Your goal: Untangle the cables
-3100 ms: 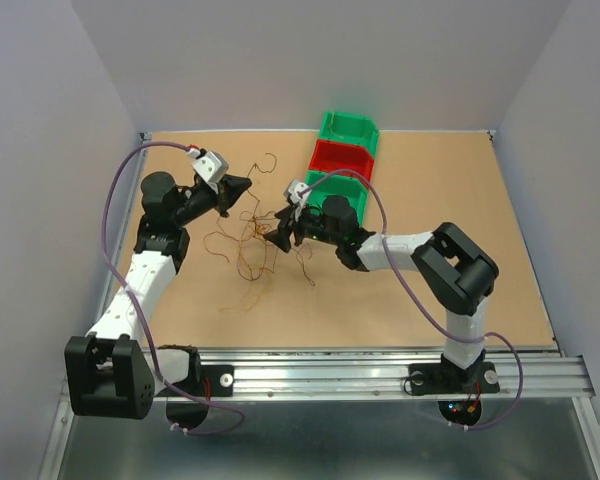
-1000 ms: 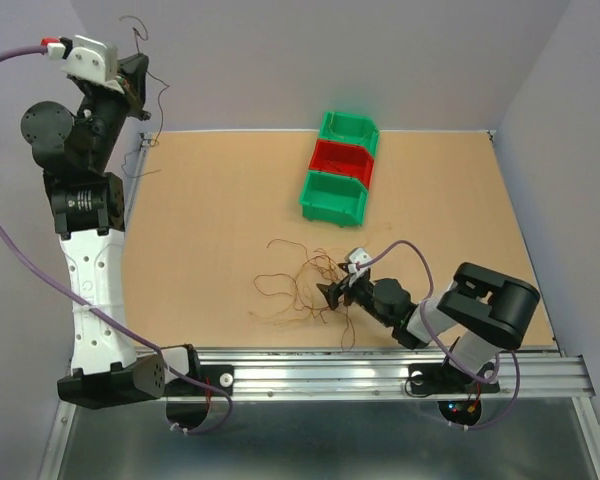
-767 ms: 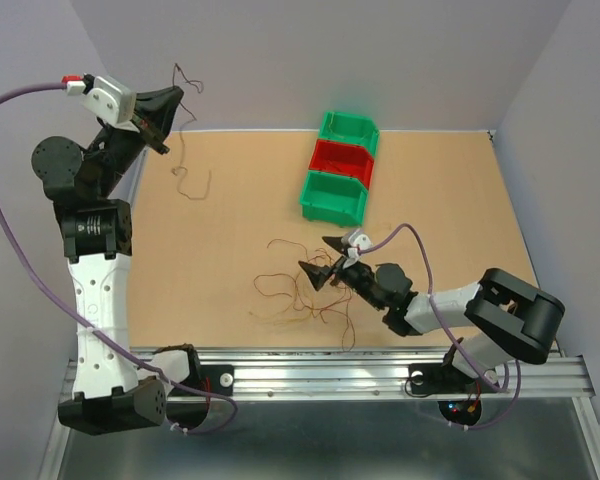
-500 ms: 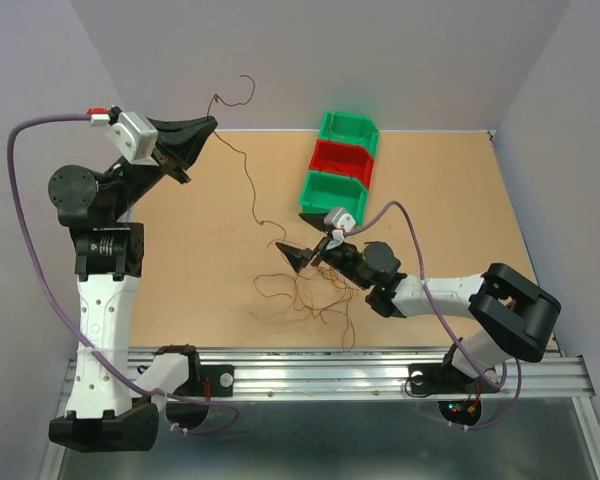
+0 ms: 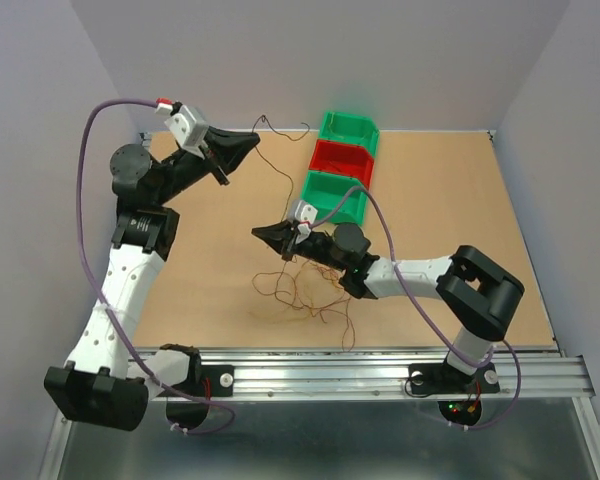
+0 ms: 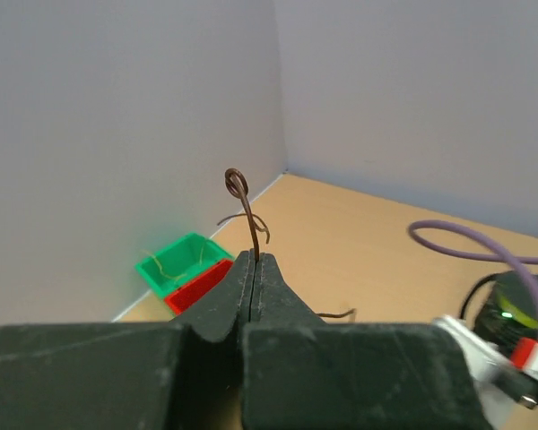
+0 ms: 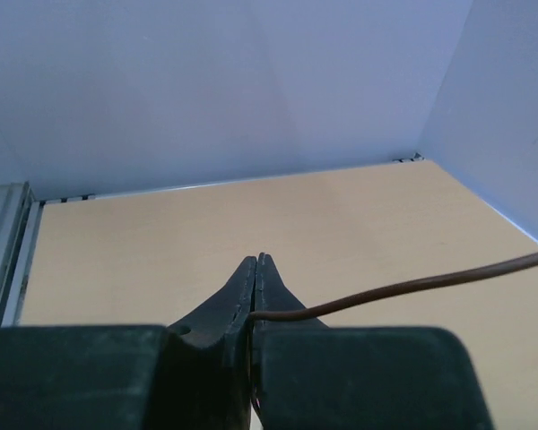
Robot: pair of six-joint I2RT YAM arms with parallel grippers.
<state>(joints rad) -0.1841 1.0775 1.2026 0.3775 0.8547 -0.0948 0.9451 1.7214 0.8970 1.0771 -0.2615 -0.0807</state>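
Observation:
The cables [image 5: 302, 290] lie as a loose tangle of thin brown and orange strands on the tan table, front of centre. My left gripper [image 5: 252, 143] hangs above the back left of the table, shut on one brown cable [image 6: 243, 199] whose curly end sticks out past the tips [image 6: 254, 257]. That strand runs down and right toward my right gripper [image 5: 259, 232], which points left just above the tangle. In the right wrist view its jaws [image 7: 257, 261] are pressed together with a brown cable [image 7: 412, 287] coming out from between them to the right.
Three bins stand in a row at the back centre: green [image 5: 348, 130], red [image 5: 342, 158], green [image 5: 334, 198]; thin strands lie in a green bin [image 6: 179, 262]. Grey walls close in the table on three sides. A metal rail [image 5: 310, 375] runs along the front edge.
The left arm has swung down from high at the left toward the table's middle, still holding its cable. The right gripper moved left and back over the tangle and closed on a strand.

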